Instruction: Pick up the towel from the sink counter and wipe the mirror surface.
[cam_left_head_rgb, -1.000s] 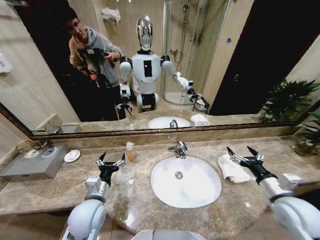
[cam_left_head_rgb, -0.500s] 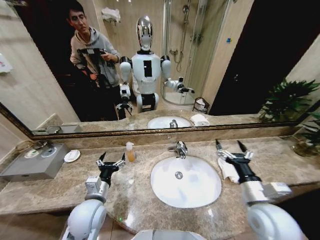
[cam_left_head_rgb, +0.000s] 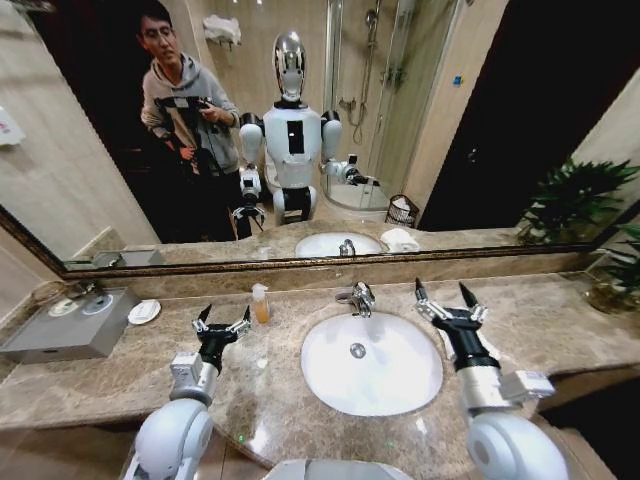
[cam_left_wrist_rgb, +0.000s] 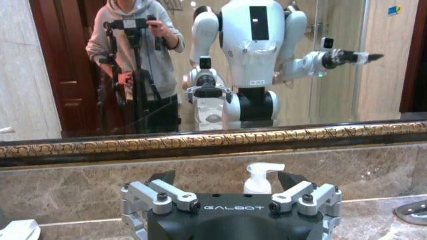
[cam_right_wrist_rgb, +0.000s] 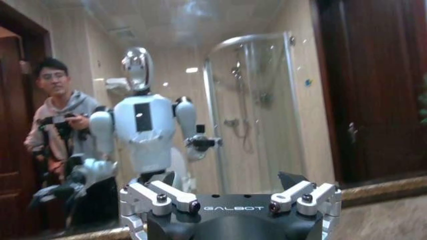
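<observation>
The white towel (cam_left_head_rgb: 444, 340) lies on the marble sink counter (cam_left_head_rgb: 560, 320) right of the basin, mostly hidden under my right arm. My right gripper (cam_left_head_rgb: 441, 291) hovers open above it, fingers pointing at the mirror (cam_left_head_rgb: 480, 120). In the right wrist view the open right gripper (cam_right_wrist_rgb: 228, 181) faces the mirror (cam_right_wrist_rgb: 267, 100), nothing between its fingers. My left gripper (cam_left_head_rgb: 222, 318) stands open and empty over the counter left of the basin. In the left wrist view the left gripper (cam_left_wrist_rgb: 228, 181) points at the mirror's bronze frame (cam_left_wrist_rgb: 200, 142).
The white basin (cam_left_head_rgb: 390, 375) with its chrome tap (cam_left_head_rgb: 358, 296) sits mid-counter. A soap bottle (cam_left_head_rgb: 261, 303) stands just beyond the left gripper. A round soap dish (cam_left_head_rgb: 144, 311) and grey box (cam_left_head_rgb: 60, 330) are far left, a plant (cam_left_head_rgb: 610, 270) far right.
My right arm has swung inward to the left, carrying its open gripper from beside the towel to above it. The left arm has stayed put.
</observation>
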